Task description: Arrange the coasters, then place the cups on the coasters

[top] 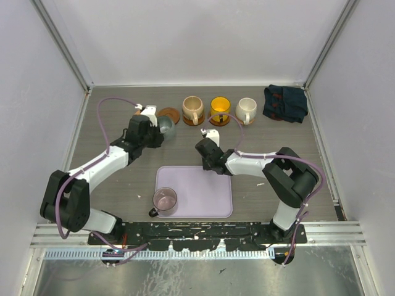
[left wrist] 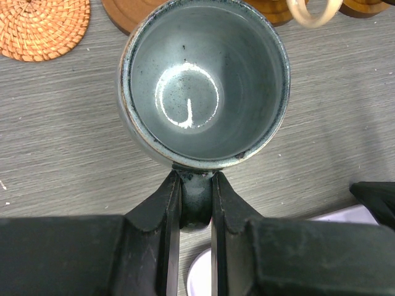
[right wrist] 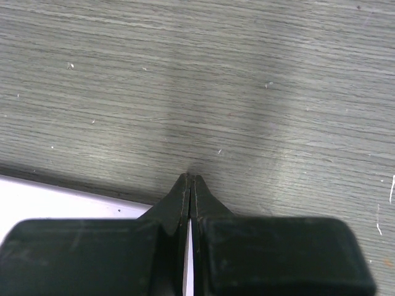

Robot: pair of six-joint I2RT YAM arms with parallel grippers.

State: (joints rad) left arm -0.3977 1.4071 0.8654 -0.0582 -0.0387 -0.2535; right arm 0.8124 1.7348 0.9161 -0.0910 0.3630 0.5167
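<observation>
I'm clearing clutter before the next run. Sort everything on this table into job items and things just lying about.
Job:
- grey-green cup, handle pinched by the left gripper
- tan cup, yellow cup, white cup, purple cup
- woven coaster, brown coaster

Lying about:
- lavender tray
- dark cloth

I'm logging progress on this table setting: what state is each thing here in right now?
grey-green cup: upright, empty, held by its handle.
left gripper: shut on that handle.
right gripper: shut, empty.
tan cup: upright on a coaster.
yellow cup: upright on a coaster.
cream white cup: upright on a coaster.
pinkish-purple cup: upright on lavender tray, no coaster.
brown coaster: bare.
woven coaster: bare.
dark cloth: crumpled.
</observation>
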